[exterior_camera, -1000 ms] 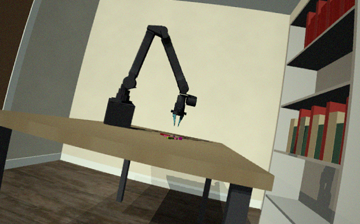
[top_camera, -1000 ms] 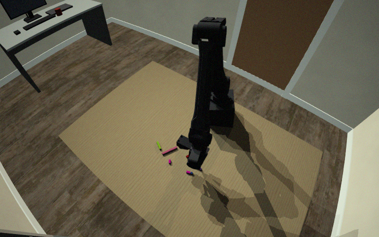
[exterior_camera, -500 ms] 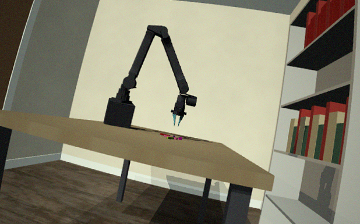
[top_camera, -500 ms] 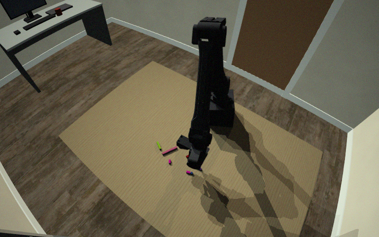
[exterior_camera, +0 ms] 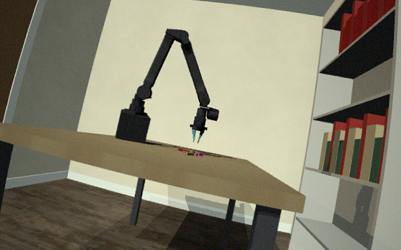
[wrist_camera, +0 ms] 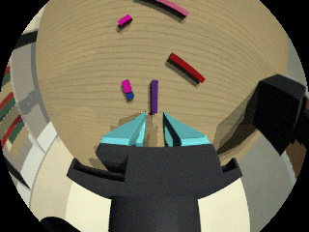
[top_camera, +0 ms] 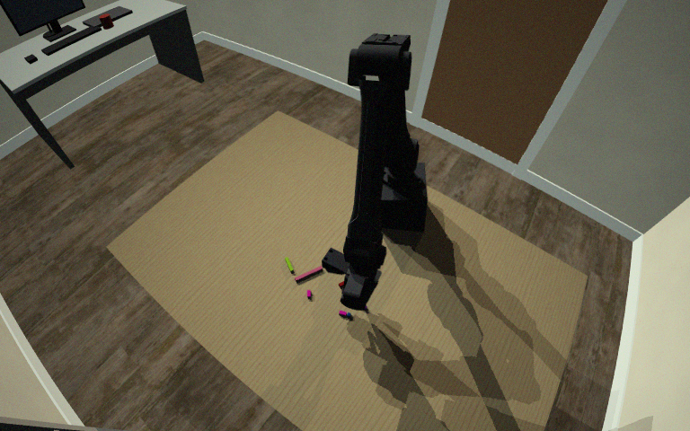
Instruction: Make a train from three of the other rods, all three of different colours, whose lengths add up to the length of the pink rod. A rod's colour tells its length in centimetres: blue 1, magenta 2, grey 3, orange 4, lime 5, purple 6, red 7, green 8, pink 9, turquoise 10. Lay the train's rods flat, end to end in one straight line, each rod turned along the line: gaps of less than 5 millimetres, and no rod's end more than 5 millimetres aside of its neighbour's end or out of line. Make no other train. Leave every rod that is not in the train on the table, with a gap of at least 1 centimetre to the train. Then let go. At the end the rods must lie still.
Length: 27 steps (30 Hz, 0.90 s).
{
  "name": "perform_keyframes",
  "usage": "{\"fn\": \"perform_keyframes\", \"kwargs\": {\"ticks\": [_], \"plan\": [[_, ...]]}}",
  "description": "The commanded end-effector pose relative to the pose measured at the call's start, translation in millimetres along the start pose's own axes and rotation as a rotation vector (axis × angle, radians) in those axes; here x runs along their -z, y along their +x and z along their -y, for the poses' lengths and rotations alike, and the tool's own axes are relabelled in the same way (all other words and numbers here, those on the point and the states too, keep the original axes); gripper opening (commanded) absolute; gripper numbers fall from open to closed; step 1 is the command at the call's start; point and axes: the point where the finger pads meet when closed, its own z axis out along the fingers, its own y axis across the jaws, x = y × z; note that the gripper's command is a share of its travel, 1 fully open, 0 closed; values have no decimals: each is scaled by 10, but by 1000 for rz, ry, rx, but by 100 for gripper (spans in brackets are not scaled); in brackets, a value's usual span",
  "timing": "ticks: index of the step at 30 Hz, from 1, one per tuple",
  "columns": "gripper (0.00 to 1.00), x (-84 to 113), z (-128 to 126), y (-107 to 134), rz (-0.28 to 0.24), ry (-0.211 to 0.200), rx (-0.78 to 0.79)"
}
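Observation:
My gripper is partly open and empty, above the table. A purple rod lies just ahead of the fingertips in the wrist view. Left of it, a magenta rod and a blue rod lie end to end, touching or nearly so. A red rod lies slanted to the right, partly hidden by the arm in the top view. A second magenta rod lies apart, near the pink rod. A lime rod lies beyond the pink one.
The wooden table carries the arm's base. The arm hides part of the table in the top view. A shelf with books and a desk stand away from the table.

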Motion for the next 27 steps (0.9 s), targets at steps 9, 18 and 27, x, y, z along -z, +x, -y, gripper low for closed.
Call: {"fn": "perform_keyframes", "kwargs": {"ticks": [9,18,27], "plan": [[23,-164,-3,-54,3,-2,-3],[23,-185,-82,-54,-2,-30,-9],[23,-378,-47,-43,1,-10,-5]]}}
